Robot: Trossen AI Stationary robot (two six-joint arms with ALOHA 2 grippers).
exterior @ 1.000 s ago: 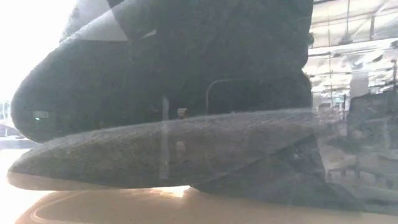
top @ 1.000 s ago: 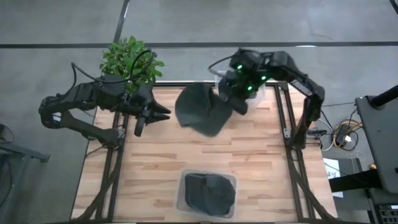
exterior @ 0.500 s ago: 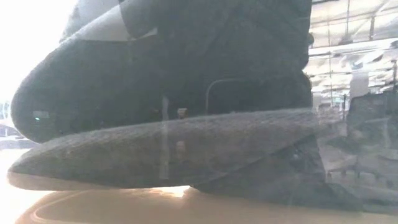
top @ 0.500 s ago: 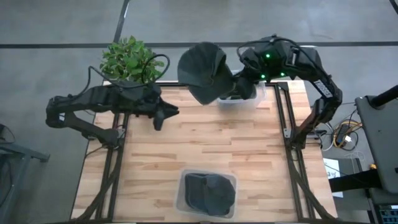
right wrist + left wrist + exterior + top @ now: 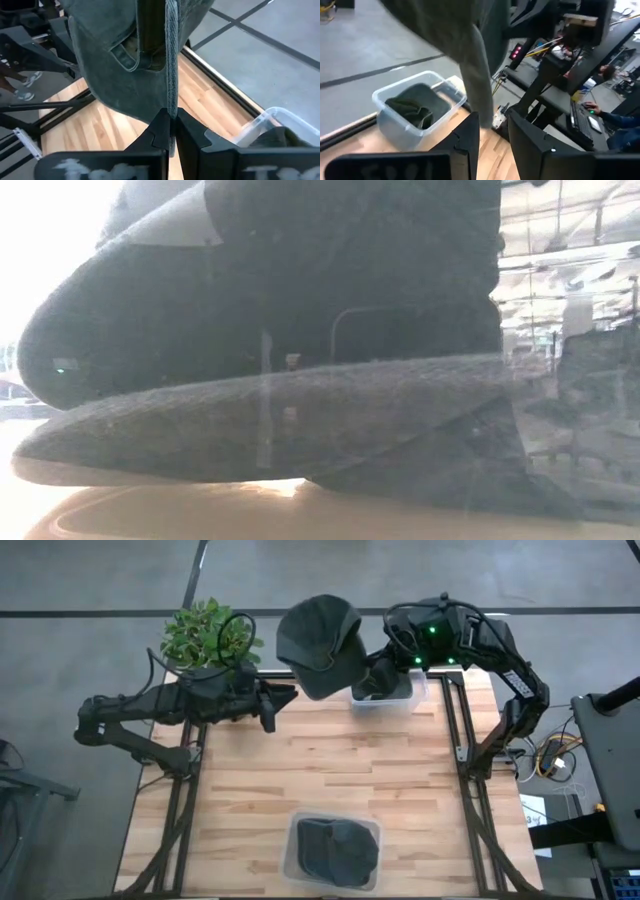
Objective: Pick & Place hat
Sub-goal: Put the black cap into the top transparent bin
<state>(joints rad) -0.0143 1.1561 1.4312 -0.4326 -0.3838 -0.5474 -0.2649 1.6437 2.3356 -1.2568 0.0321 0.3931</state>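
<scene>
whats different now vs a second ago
The right hand, shut on the hat, has carried it from over the table's far part out past the far edge. The left hand has swung toward the hat, open, its fingers either side of the brim. The near bin and the plant stayed put.

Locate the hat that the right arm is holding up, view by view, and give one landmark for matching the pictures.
High view: the held hat hangs over the table's far edge, right of the plant.
Low view: not identifiable; another dark hat in the near bin fills the picture.
Left wrist view: grey fabric beyond the left hand.
Right wrist view: pinched in the shut right hand.
Shared landmark: the far clear bin.
</scene>
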